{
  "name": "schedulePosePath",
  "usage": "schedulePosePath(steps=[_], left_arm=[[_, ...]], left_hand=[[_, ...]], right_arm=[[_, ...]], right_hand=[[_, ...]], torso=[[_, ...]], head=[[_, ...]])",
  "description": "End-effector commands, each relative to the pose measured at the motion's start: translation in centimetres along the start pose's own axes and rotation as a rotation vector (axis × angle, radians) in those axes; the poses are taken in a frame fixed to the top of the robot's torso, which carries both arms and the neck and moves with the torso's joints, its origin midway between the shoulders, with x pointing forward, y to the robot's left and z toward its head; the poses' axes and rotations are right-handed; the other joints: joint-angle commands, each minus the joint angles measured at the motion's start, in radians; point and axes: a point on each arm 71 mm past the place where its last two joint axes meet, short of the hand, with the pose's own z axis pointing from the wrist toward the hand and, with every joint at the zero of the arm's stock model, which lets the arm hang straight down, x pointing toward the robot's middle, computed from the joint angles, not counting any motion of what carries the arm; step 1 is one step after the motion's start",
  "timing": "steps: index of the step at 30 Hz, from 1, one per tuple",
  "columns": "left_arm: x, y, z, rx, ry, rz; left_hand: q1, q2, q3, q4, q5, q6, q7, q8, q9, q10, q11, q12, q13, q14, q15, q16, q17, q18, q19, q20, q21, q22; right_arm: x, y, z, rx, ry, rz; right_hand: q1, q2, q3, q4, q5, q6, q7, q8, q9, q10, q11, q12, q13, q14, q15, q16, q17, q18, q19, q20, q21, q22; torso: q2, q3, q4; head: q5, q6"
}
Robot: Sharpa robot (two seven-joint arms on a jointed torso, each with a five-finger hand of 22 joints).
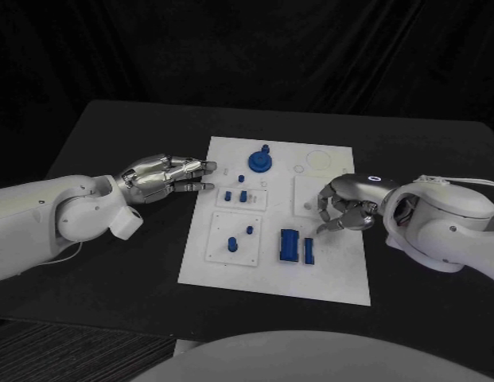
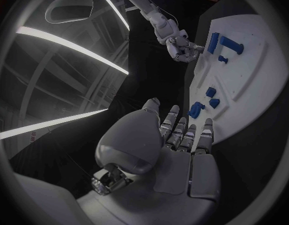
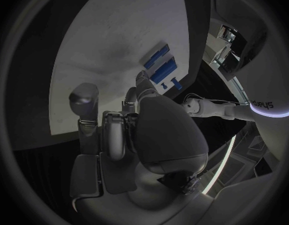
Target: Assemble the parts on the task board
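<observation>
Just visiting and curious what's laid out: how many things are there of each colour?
Blue parts: 8 that can be made out
White task board: 1
Silver hands: 2, the left hand and the right hand
Total: 11

A matte black table with rounded corners spans the middle of the head view, its dark top reaching toward every side. Behind its far edge hangs a black, softly folded cloth backdrop, running across the whole width.
</observation>
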Motion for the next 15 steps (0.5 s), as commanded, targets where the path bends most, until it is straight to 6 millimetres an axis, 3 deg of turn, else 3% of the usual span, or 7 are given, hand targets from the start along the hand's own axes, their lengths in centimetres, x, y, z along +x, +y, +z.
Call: schedulePosePath(steps=[1, 6, 8, 11, 13, 14, 15], left_arm=[[-0.2, -0.9, -0.2, 0.120, -0.075, 0.027], [-0.3, -2.0, -0.5, 0.207, -0.136, 0.065], [-0.2, -2.5, -0.6, 0.248, -0.152, 0.079], [0.1, -3.1, -0.5, 0.300, -0.168, 0.096], [0.1, -3.4, -0.4, 0.338, -0.181, 0.110], [0.1, -3.5, -0.3, 0.352, -0.188, 0.117], [0.1, -3.6, -0.3, 0.363, -0.194, 0.123]], left_hand=[[0.005, -0.015, -0.007, -0.007, 0.005, 0.028, 0.003, 0.013, 0.002, 0.028, 0.003, 0.026, 0.004, 0.023, 0.001, 0.019, 0.005, 0.017, 0.020, 0.001, 0.012, 0.013], [0.013, -0.029, -0.021, 0.008, 0.003, 0.074, 0.001, 0.029, 0.004, 0.092, 0.007, 0.086, 0.013, 0.065, -0.002, 0.059, 0.012, 0.019, 0.021, -0.006, 0.015, 0.009], [0.014, -0.037, -0.031, 0.032, -0.008, 0.101, -0.001, 0.037, 0.006, 0.111, 0.007, 0.102, 0.013, 0.070, -0.008, 0.068, 0.012, 0.020, 0.018, -0.017, 0.015, 0.006], [0.001, -0.046, -0.054, 0.048, -0.037, 0.133, -0.008, 0.045, 0.007, 0.120, -0.007, 0.104, 0.010, 0.048, -0.030, 0.053, 0.007, 0.014, -0.013, -0.048, -0.001, -0.026], [-0.009, -0.051, -0.072, 0.048, -0.067, 0.133, -0.017, 0.038, 0.004, 0.100, -0.022, 0.079, 0.006, 0.017, -0.047, 0.026, 0.002, 0.005, -0.050, -0.074, -0.020, -0.065], [-0.017, -0.052, -0.083, 0.048, -0.082, 0.122, -0.022, 0.027, 0.002, 0.083, -0.032, 0.060, 0.004, -0.001, -0.057, 0.009, -0.002, 0.000, -0.068, -0.090, -0.029, -0.085], [-0.020, -0.052, -0.088, 0.048, -0.088, 0.112, -0.025, 0.020, 0.001, 0.073, -0.037, 0.049, 0.002, -0.009, -0.063, 0.000, -0.004, -0.002, -0.072, -0.096, -0.031, -0.089]], right_arm=[[-2.7, -0.4, 0.1, -0.069, -0.186, 0.150], [-5.9, -2.1, 0.7, -0.116, -0.339, 0.364], [-6.7, -2.8, 1.1, -0.128, -0.381, 0.457], [-7.2, -3.8, 1.6, -0.137, -0.396, 0.564], [-7.4, -4.4, 2.1, -0.145, -0.387, 0.645], [-7.4, -4.6, 2.3, -0.149, -0.382, 0.679], [-7.3, -4.7, 2.4, -0.151, -0.378, 0.705]], right_hand=[[-0.047, 0.007, 0.000, 0.060, 0.005, 0.021, -0.006, 0.004, -0.002, 0.105, -0.010, 0.003, 0.263, 0.083, -0.004, -0.028, 0.173, 0.019, -0.024, 0.000, -0.121, 0.073], [-0.126, 0.064, -0.028, 0.124, 0.062, 0.029, 0.009, -0.088, -0.092, 0.021, 0.010, -0.120, 0.176, -0.040, 0.009, -0.309, -0.257, 0.059, -0.140, 0.024, -0.556, -0.094], [-0.179, 0.097, -0.066, 0.120, 0.087, 0.009, 0.053, -0.175, -0.183, -0.303, 0.047, -0.646, -0.188, -0.227, 0.060, -0.761, -0.736, 0.059, -0.221, 0.063, -0.685, -0.207], [-0.212, 0.132, -0.122, 0.141, 0.163, 0.007, 0.095, -0.263, -0.296, -0.442, 0.107, -0.948, -0.434, -0.275, 0.119, -1.024, -0.852, 0.060, -0.312, 0.122, -0.754, -0.377], [-0.273, 0.175, -0.159, 0.116, 0.166, -0.069, 0.170, -0.343, -0.368, -0.648, 0.189, -1.136, -0.568, -0.488, 0.220, -1.222, -0.949, 0.022, -0.527, 0.186, -0.769, -0.489], [-0.294, 0.203, -0.206, 0.145, 0.162, -0.074, 0.206, -0.394, -0.452, -0.662, 0.223, -1.241, -0.743, -0.504, 0.262, -1.311, -1.031, 0.037, -0.646, 0.233, -0.755, -0.619], [-0.297, 0.204, -0.215, 0.141, 0.155, -0.095, 0.186, -0.411, -0.468, -0.679, 0.239, -1.257, -0.769, -0.534, 0.268, -1.336, -1.049, 0.036, -0.656, 0.246, -0.757, -0.635]], torso=[[0.000, 0.0004, -0.0007], [-0.019, 0.0055, -0.0086], [-0.038, 0.0090, -0.0095], [-0.059, 0.0136, -0.0146], [-0.070, 0.0158, -0.0170], [-0.075, 0.0171, -0.0183], [-0.086, 0.0195, -0.0218]], head=[[-0.008, 0.000], [-0.016, 0.000], [-0.019, 0.000], [-0.017, 0.000], [-0.017, 0.000], [-0.017, 0.000], [-0.015, 0.000]])
